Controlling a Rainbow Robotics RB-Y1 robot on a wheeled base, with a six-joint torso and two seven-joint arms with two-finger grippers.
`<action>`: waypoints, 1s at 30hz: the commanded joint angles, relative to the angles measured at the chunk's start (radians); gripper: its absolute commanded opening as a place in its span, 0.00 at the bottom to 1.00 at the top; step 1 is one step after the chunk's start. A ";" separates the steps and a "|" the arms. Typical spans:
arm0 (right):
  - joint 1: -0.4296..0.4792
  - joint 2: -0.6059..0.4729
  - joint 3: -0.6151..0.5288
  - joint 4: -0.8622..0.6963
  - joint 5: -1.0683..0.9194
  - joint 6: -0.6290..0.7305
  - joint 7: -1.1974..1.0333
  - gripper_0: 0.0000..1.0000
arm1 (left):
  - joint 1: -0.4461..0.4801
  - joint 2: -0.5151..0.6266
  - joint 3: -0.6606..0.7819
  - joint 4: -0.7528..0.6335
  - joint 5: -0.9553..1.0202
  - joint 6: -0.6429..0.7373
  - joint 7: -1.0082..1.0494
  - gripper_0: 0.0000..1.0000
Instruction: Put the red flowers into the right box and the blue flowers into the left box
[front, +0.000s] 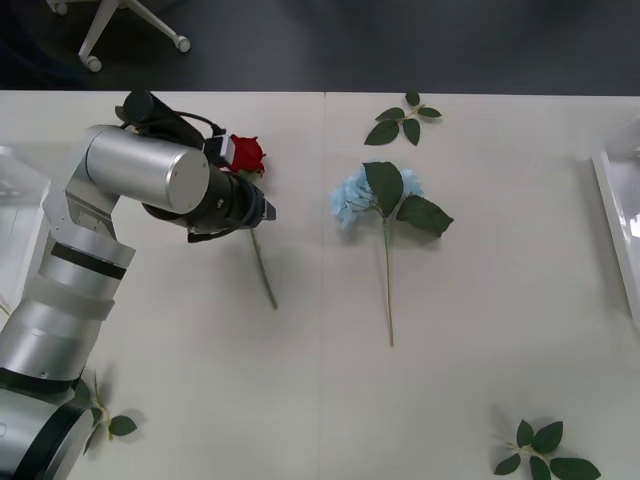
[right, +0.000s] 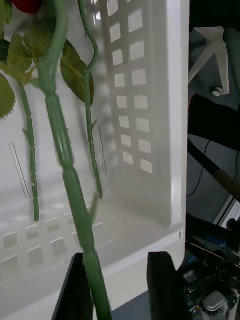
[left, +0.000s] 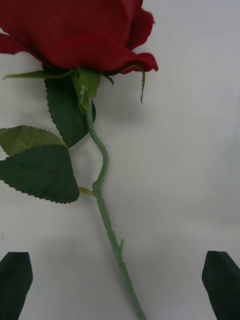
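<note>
While the left gripper (left: 120, 285) hangs with its jaws wide apart over the stem of a red rose (front: 247, 155) lying on the table (front: 450, 330) just left of the middle, a close that lands off the thin stem could pinch a leaf or nudge the rose aside. Over the right box (right: 150, 100), the right gripper (right: 122, 287) has a rose stem (right: 65, 150) between its jaws, which are opening to let it go; a snagged stem could drag a rose already inside. Mid-table, the blue flower (front: 352, 198) lies untouched.

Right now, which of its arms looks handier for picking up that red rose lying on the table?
The left. Its left gripper hangs open right over the red rose, fingers either side of the stem. The right gripper is over the right box, opening to let go of another rose stem.
</note>
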 joint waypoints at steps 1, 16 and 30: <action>-0.030 -0.005 -0.054 0.006 0.012 -0.027 -0.057 0.54 | -0.044 -0.037 0.010 0.043 -0.029 -0.023 0.029 1.00; -0.030 -0.003 -0.200 -0.135 -0.264 0.059 -0.046 0.54 | -0.162 -0.080 0.010 0.237 -0.107 -0.031 0.064 1.00; -0.025 0.177 -0.080 -0.543 -0.514 0.061 -0.187 0.54 | -0.199 -0.113 -0.007 0.359 -0.135 -0.095 0.072 1.00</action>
